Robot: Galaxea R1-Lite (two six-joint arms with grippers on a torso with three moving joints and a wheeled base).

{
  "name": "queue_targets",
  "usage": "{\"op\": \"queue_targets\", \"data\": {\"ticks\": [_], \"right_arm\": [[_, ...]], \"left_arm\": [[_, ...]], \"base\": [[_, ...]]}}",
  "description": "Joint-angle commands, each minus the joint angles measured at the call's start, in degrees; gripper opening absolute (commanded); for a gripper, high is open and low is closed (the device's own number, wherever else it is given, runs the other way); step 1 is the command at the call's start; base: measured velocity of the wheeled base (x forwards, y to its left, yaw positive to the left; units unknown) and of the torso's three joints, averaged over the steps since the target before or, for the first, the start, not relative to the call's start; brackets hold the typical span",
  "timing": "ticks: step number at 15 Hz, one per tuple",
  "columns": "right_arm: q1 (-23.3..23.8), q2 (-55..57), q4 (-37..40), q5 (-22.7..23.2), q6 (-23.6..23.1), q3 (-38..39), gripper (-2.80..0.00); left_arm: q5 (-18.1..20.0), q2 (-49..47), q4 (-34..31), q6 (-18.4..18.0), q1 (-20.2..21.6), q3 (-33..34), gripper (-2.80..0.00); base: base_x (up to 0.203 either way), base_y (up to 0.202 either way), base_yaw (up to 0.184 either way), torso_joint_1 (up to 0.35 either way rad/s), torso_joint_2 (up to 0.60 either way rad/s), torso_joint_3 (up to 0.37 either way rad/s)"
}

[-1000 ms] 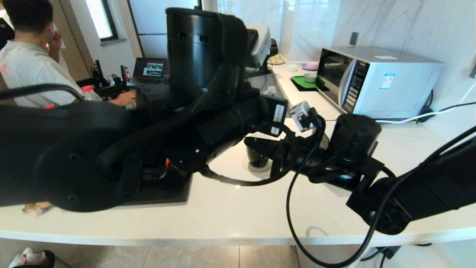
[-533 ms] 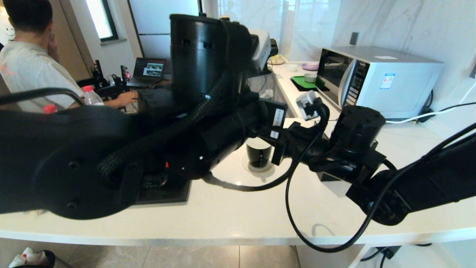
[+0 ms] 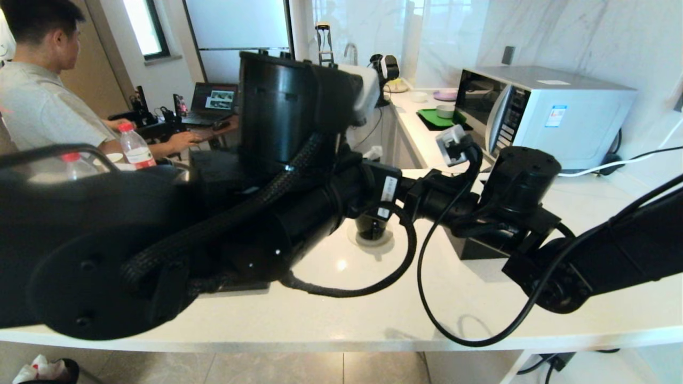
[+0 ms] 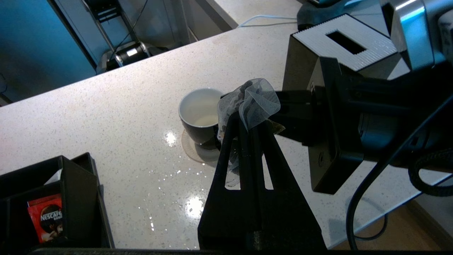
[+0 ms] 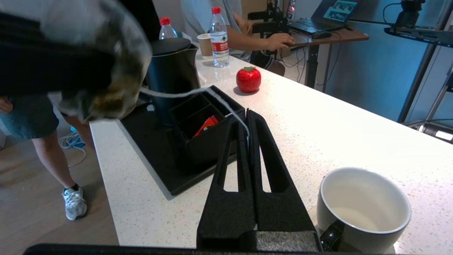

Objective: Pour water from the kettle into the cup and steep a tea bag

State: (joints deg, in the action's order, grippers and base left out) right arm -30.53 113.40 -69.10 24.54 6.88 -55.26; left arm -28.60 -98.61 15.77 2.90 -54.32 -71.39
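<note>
- Head view: we see both arms crowding over the white bench [image 3: 331, 314]. The cup [image 3: 372, 226] sits on the bench, mostly hidden behind the left arm's wrist, and serves as our landmark. The microwave [image 3: 539, 114] stands well beyond the cup against the wall. A man in a grey shirt [image 3: 37, 101] sits well away from the cup at a desk with a laptop [image 3: 213, 100]. Neither arm's fingers are visible here.
- Left wrist view: we see the left gripper [image 4: 247, 122] with fingers together, clamped on the tea bag [image 4: 251, 102], a crumpled mesh pouch. The pouch hangs just beside the cup [image 4: 200, 113], above its rim level and not inside it. The cup stands upright with a white inside and some liquid at the bottom. The right arm's wrist block sits on the far side of the tea bag from the cup. A black organiser [image 4: 53, 198] holding a red packet [image 4: 46, 219] lies apart from the cup.
- Right wrist view: we see the right gripper [image 5: 247, 136] with fingers together, pinching the thin white string [image 5: 198, 92] that runs to the blurred tea bag [image 5: 106, 60] up close. The cup [image 5: 364, 209] is just beside the fingers' base. The kettle [image 5: 171, 71] stands on a black tray [image 5: 159, 159] well away from the cup, lid on. A red strawberry-shaped item [image 5: 248, 79] and a clear bottle [image 5: 219, 39] stand beyond the tray.
</note>
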Motion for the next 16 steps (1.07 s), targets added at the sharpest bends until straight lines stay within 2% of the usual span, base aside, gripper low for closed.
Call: {"op": "queue_targets", "data": {"ticks": [1, 9, 10, 16], "right_arm": [[0.12, -0.19, -0.44, 0.16, 0.07, -0.02, -2.8], [0.03, -0.37, -0.6, 0.25, 0.07, 0.06, -2.8], [0.03, -0.37, -0.6, 0.25, 0.07, 0.06, -2.8], [0.03, -0.37, -0.6, 0.18, 0.07, 0.14, -2.8]], "left_arm": [[-0.23, 0.43, 0.13, 0.18, 0.0, 0.81, -2.8], [-0.4, -0.27, 0.13, 0.18, 0.09, 0.55, -2.8], [-0.4, -0.27, 0.13, 0.18, 0.18, 0.55, 0.0], [-0.49, -0.1, 0.05, 0.18, 0.18, 1.96, 0.0]], "base": [[0.0, 0.0, 0.0, 0.0, 0.0, 0.0], [0.0, 0.0, 0.0, 0.0, 0.0, 0.0], [0.0, 0.0, 0.0, 0.0, 0.0, 0.0], [0.0, 0.0, 0.0, 0.0, 0.0, 0.0]]}}
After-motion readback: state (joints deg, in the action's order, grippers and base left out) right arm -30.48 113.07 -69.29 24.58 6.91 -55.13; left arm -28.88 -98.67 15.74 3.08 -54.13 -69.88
